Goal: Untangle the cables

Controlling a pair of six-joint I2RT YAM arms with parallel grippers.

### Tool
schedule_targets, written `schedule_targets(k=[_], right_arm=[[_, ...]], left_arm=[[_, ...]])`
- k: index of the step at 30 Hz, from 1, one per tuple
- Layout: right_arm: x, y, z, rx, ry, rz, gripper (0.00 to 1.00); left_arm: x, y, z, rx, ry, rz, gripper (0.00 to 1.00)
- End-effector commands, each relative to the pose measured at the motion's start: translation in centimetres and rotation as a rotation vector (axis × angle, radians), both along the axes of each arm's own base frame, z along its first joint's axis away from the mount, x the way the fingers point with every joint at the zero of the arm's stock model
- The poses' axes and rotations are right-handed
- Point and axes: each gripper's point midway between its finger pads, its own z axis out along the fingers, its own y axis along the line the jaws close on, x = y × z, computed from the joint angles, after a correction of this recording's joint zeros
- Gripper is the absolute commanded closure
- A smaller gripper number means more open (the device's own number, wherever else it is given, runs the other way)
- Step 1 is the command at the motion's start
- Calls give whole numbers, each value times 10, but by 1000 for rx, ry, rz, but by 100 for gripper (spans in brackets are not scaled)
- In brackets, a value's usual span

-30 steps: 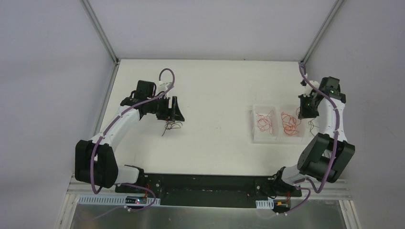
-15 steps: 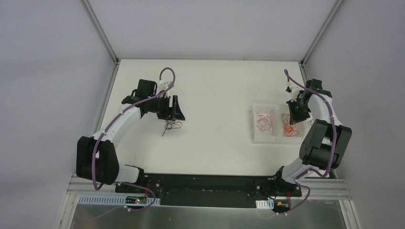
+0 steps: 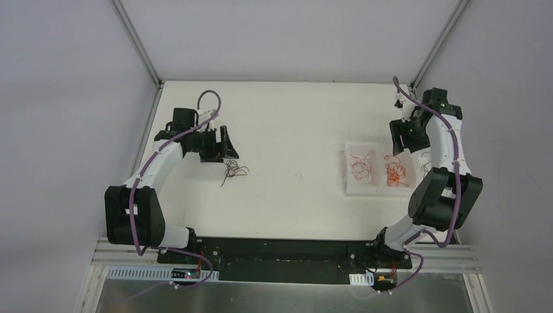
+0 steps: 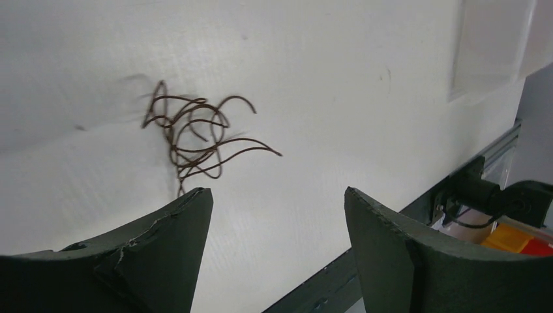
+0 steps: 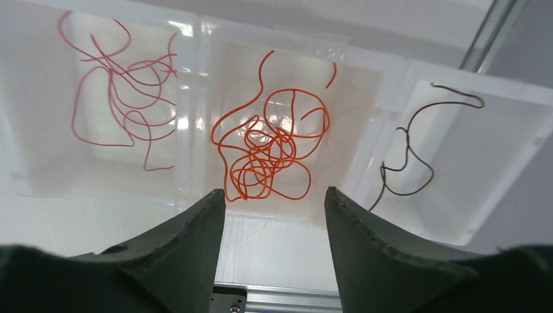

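Grey walls (image 3: 65, 98) box in white tabletop (image 3: 293, 111). Clear plastic tray (image 5: 195, 98) at right: pink-red wires (image 5: 120, 78) in left bin, orange wire wad (image 5: 274, 150) in middle, one dark wire (image 5: 409, 151) in right. Our right gripper (image 5: 274, 192), shut moments ago, now parted and empty over orange wad; we judge strand delivered. Our left gripper (image 4: 275, 195) wide, empty, beside dark brown tangle (image 4: 192, 134) at left, still unsorted.

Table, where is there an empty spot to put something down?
The widest bare patch of table lies between the dark wire tangle and the clear trays. The far strip by the back wall is bare too. Crowded: the trays, each holding wires, below the right gripper.
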Motion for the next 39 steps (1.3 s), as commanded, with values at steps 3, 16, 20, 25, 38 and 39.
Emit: schedule_targets(k=[3,16,20,25,38,39], right_arm=[[-12,33,74,135,-75,-4,28],[-17,198,100,650,-27,155,22],[-11,241,76,687,-6,180,29],[-16,306,32,661,67,250,36],[-22,407,-52,505,149,389,39],[-21,412,-55,503,154,392,39]], left_arm=[[-1,46,-17,64,50,127,25],[20,32,-96,-20,307,139,58],[16,-8,-92,-128,329,52,83],[6,-51,-84,-165,300,-56,100],[-2,-59,-87,-220,302,-58,87],[-1,-57,-86,-217,300,-51,83]])
